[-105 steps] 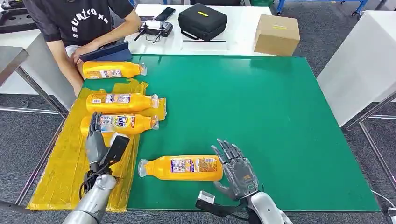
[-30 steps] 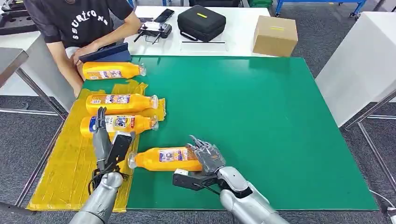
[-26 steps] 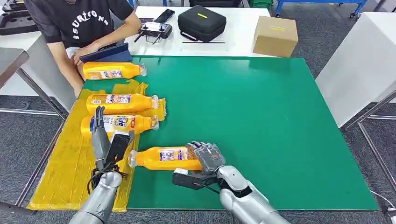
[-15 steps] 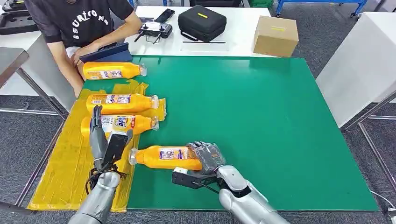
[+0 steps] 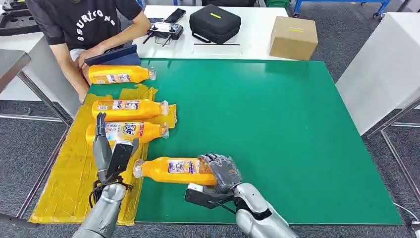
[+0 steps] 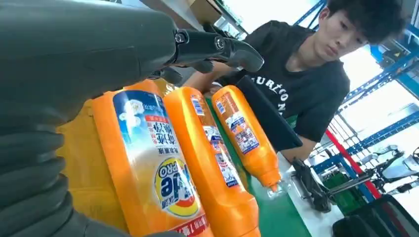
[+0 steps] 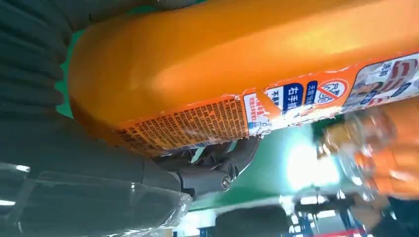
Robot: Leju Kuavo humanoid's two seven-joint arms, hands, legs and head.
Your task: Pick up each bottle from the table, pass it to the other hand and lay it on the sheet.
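Head view: the robot's right hand (image 5: 221, 171) wraps its dark fingers around the base end of an orange plastic detergent bottle with a printed label (image 5: 173, 170), which is held just above the front of the green table mat (image 5: 277, 129), its clear cap pointing toward the crinkled yellow plastic sheet (image 5: 69, 173). The left hand (image 5: 106, 151) stands over the sheet with its fingers straight up and apart, holding nothing, close beside the cap end of the gripped bottle. Two more orange bottles lie side by side on the sheet: the nearer bottle with a blue-and-white label (image 5: 126, 132) and the second bottle (image 5: 130, 109) just behind it. A fourth orange bottle (image 5: 119, 75) rests at the far left corner of the mat, near a seated person in a black printed T-shirt (image 5: 81, 22). On the white table behind sit a black zip case (image 5: 215, 23) and a brown cardboard box (image 5: 293, 37).

Left wrist view: three orange bottles lie in a row beyond the grey thumb and extended fingers, with the person behind them.

Right wrist view: the gripped bottle's orange body and label press against the palm, fingers curled beneath it.
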